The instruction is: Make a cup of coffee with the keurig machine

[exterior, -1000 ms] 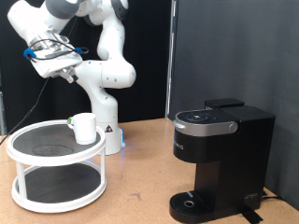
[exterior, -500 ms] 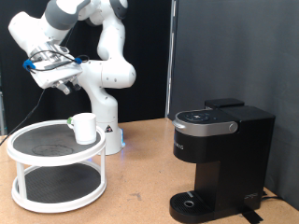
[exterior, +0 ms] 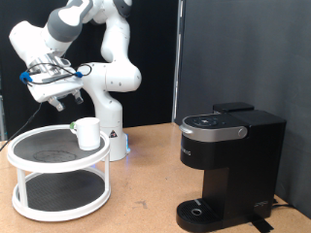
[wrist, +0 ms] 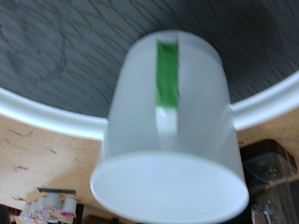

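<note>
The cup [exterior: 88, 133] is a plain white mug with a green strip on its handle. It stands upright on the top tier of a white round stand [exterior: 29, 155] at the exterior view's left. My gripper [exterior: 64, 99] hangs above the stand, up and to the left of the cup, with its fingers apart and nothing between them. The wrist view is filled by the cup [wrist: 168, 121], its green strip facing the camera; my fingers do not show there. The keurig machine [exterior: 228, 160] is black, lid closed, at the exterior view's right.
The stand has two dark round tiers with white rims; its rim also shows in the wrist view [wrist: 37, 110]. The robot's white base [exterior: 115, 136] stands just behind the stand. A black curtain backs the wooden table [exterior: 146, 194].
My gripper has come down from high above the stand to closer over the cup. The cup and the machine have not moved.
</note>
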{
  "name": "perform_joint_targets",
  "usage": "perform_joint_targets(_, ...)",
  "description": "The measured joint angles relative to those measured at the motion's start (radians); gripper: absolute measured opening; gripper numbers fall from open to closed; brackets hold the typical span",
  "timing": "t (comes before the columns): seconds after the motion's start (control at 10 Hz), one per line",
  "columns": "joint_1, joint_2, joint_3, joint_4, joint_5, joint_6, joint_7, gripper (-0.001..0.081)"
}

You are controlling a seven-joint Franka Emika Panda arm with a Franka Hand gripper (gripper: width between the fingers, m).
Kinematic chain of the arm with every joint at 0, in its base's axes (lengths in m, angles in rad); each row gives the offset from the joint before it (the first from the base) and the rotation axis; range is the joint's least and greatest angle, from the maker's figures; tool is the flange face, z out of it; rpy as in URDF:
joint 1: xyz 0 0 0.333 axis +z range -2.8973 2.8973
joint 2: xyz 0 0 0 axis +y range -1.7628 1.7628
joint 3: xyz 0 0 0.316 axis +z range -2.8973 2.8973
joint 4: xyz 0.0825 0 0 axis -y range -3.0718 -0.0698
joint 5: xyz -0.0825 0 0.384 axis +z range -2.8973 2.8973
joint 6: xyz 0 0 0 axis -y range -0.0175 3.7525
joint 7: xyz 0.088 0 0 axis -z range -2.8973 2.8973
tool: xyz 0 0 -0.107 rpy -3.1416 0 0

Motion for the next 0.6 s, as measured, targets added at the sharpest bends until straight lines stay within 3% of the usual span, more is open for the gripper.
perform_joint_targets(0.3,0.016,0.065,-0.029,-0.012,0.031,0.070,-0.068,0.0733)
perform_joint_targets(0.6,0.060,0.122,-0.046,-0.014,0.099,0.132,-0.113,0.0734)
